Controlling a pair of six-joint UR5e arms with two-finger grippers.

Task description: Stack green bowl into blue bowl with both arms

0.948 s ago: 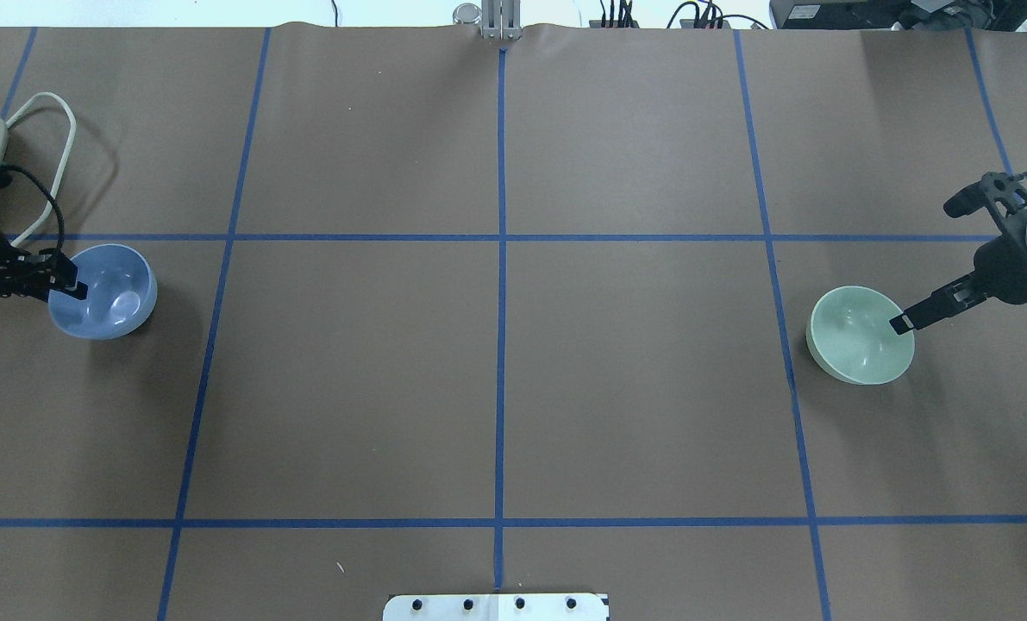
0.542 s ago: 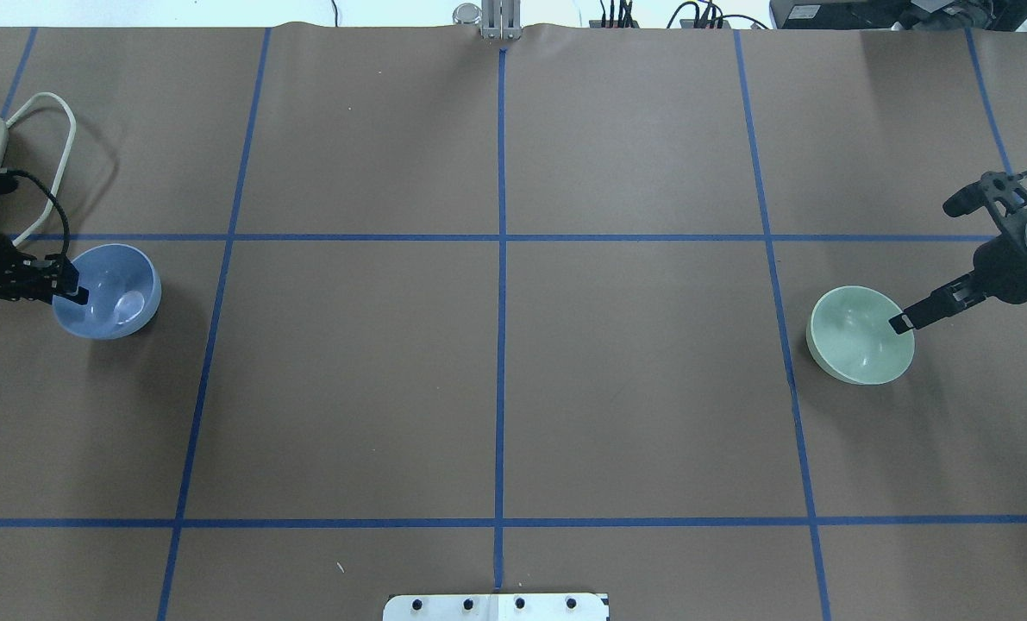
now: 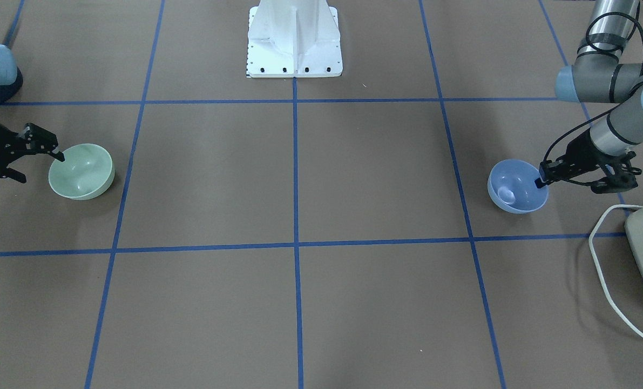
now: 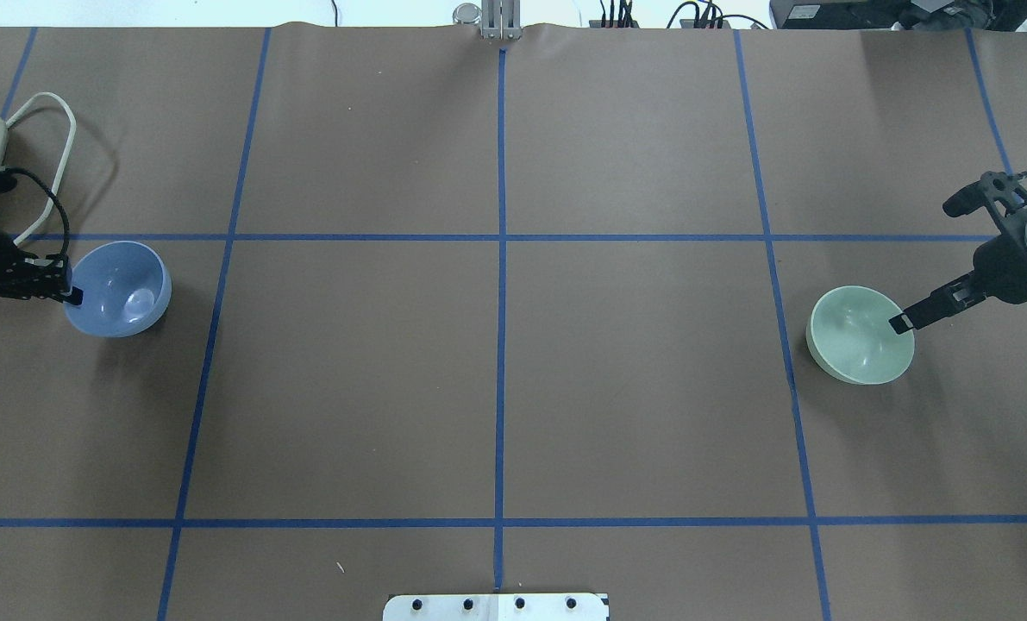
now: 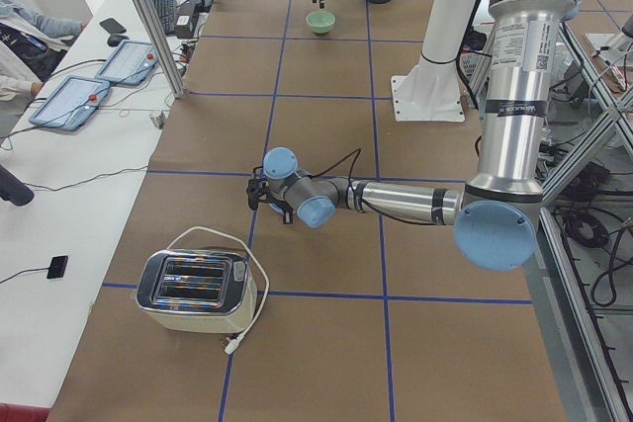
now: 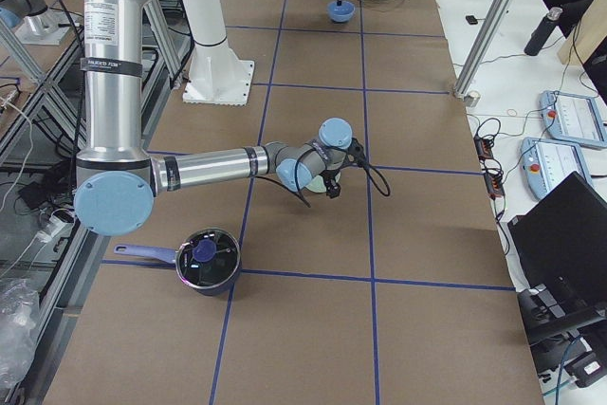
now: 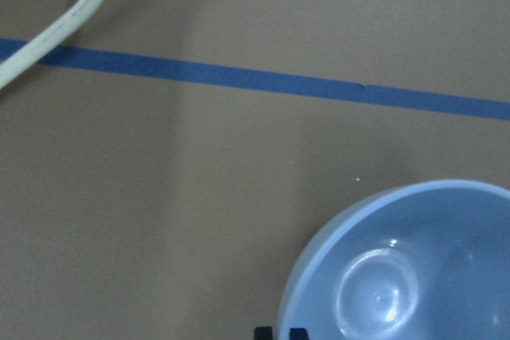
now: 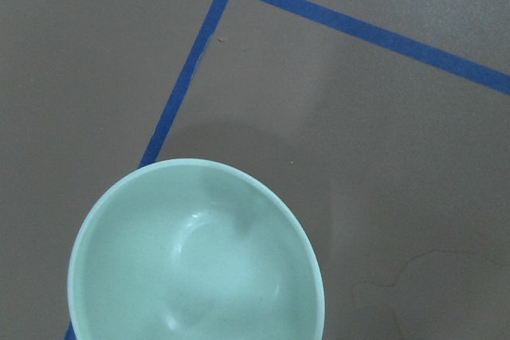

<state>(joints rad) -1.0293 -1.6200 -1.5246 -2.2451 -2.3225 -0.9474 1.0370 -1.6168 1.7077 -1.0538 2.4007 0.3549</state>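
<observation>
left gripper (image 3: 539, 182): black two-finger unit, jaws pinched on the rim of the blue bowl (image 4: 125, 289), one finger inside the wall. the arm reaches in low from the table's left end.
blue bowl: upright or slightly tipped, mouth up, at the robot's left end of the table. it sits just on the robot's side of the crosswise tape line (image 4: 496, 237).
right gripper (image 3: 41, 167): jaws spread. one fingertip is above the rim of the green bowl (image 3: 83, 173), not yet inside, the other outside the wall; no clamp seen.
green bowl: upright on the brown paper (image 4: 634, 388) at the robot's right end, just outboard of a lengthwise tape line, well apart from the blue bowl.
toaster (image 5: 193, 292): chrome and cream, near the blue bowl, white cord (image 4: 56, 116) looped beside it.
saucepan (image 6: 207, 258): dark, lidded, blue knob, near the green bowl.
pedestal base (image 3: 294, 40): white, at the table's middle edge.
</observation>
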